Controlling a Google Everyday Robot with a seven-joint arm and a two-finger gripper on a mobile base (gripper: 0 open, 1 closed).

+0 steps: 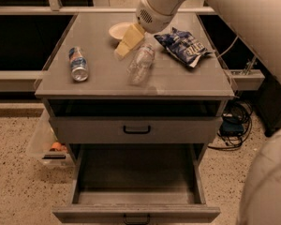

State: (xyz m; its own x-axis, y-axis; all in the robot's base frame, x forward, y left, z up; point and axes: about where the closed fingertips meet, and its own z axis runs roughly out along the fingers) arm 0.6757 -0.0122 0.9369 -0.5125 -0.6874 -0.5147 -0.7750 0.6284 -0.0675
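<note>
My gripper [125, 45] hangs over the back middle of the grey cabinet top [103, 81], with the arm coming down from the upper right. It sits near a clear plastic bottle [140, 64] lying on its side, and in front of a small white bowl [116, 30]. Whether it touches the bottle I cannot tell. A drinks can [78, 63] lies on its side to the left. A blue chip bag [185, 45] lies to the right.
Below the top is a closed drawer with a dark handle [136, 129]. The bottom drawer [136, 186] is pulled out and looks bare inside. A clear plastic bin [46, 144] stands on the speckled floor at left, and cables [232, 125] lie at right.
</note>
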